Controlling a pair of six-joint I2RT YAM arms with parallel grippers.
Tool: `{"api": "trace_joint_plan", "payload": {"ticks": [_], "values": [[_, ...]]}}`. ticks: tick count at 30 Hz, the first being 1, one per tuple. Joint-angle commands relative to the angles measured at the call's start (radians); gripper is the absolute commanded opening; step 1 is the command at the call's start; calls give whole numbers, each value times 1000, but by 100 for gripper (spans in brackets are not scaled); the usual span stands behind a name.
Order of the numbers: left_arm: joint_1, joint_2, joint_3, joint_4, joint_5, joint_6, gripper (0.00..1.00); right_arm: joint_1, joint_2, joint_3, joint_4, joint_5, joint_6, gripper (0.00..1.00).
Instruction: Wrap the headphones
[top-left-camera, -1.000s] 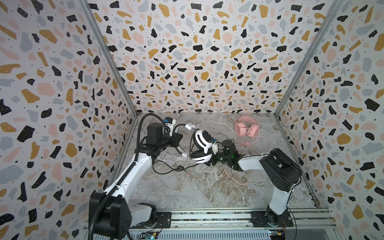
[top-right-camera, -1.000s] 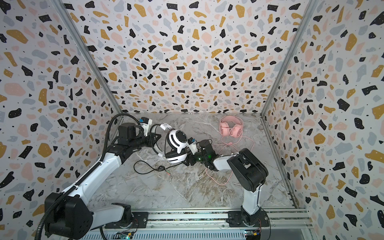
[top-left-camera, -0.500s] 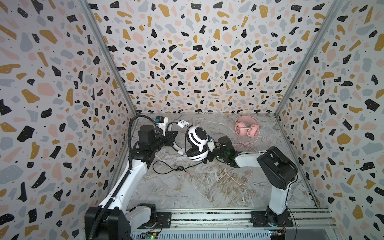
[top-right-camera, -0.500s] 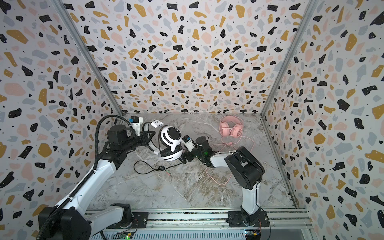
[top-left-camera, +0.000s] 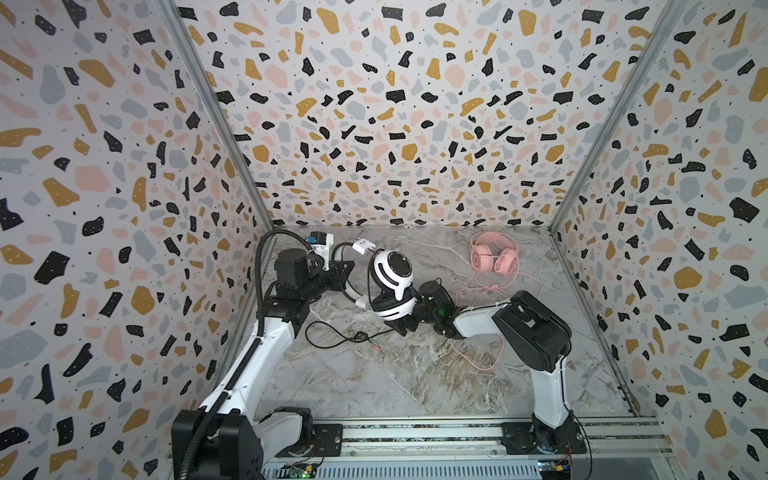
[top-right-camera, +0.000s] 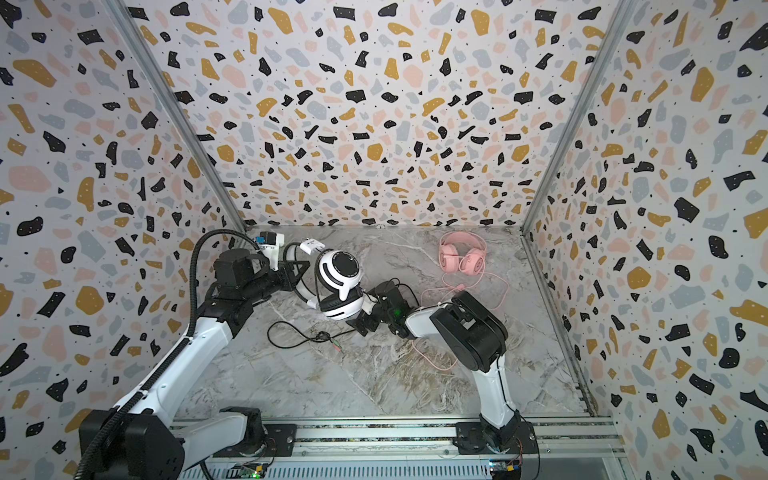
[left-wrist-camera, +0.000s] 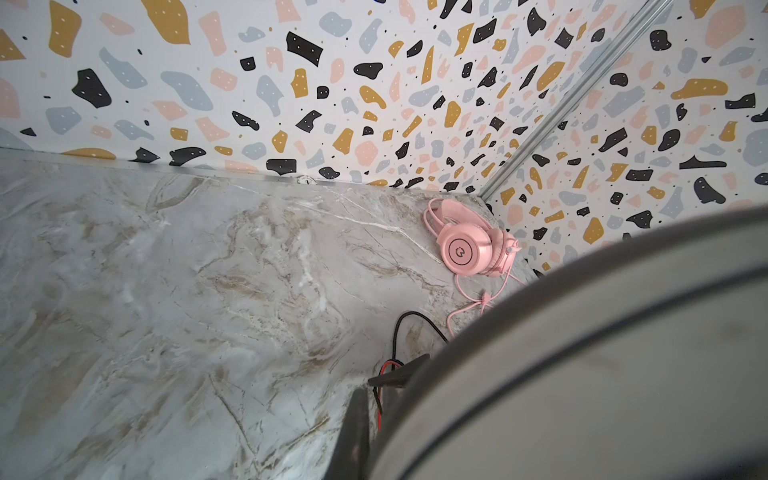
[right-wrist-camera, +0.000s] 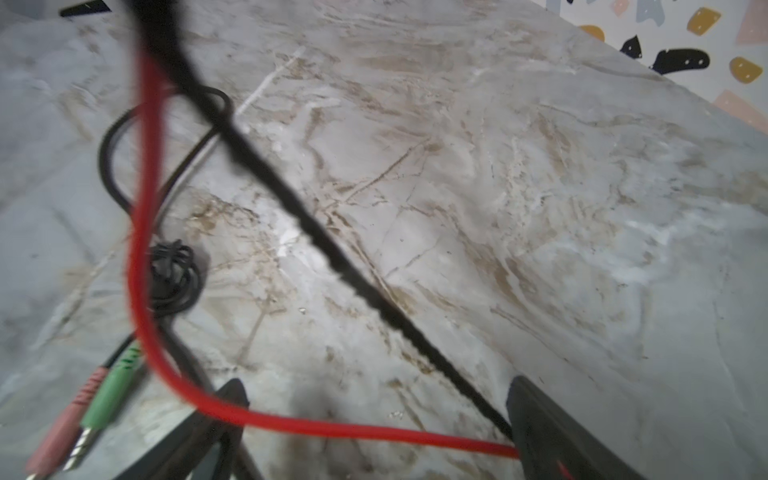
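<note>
Found the white headset (top-left-camera: 392, 274) shifted left and toward the back wall (top-left-camera: 395, 124) within the last second, hung clear of the table (top-left-camera: 415, 395) by its headband (top-left-camera: 350, 291) in the left gripper (top-left-camera: 343, 272), which was clamped tight. Watched the right gripper (top-left-camera: 409, 318) spread from part-open to fully wide just beside the lower ear cup (top-left-camera: 395, 311) — gripping nothing. Judged that a reach for the black cable (top-left-camera: 332, 338), still unwound, its slack loop and plugs (top-left-camera: 376, 345) lying on the table below. Counted the wrap as barely begun. Saw the pink headset (top-left-camera: 494, 259) untouched near the back right corner, its pink cable (top-left-camera: 478, 361) trailing by the right arm. Noted little room on the left, with the left wall (top-left-camera: 124, 208) close behind that gripper — and plenty of bare table toward the front.
</note>
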Motion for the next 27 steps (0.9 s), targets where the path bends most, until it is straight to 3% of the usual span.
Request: {"api": "trace_joint_plan", "payload": {"ticks": [1, 16, 21, 25, 27], "values": [[12, -16, -1, 103, 58, -58, 0, -18, -9, 43, -15, 17, 34, 99], [19, -13, -5, 111, 75, -68, 0, -38, 138, 246, -108, -106, 149, 98], [34, -5, 0, 107, 83, -69, 0, -46, 165, 285, -134, -172, 155, 83], [37, -7, 0, 109, 81, -71, 0, -73, 155, 265, -140, -274, 184, 52], [40, -7, -3, 113, 86, -74, 0, -80, 129, 206, -85, -292, 210, 43]]}}
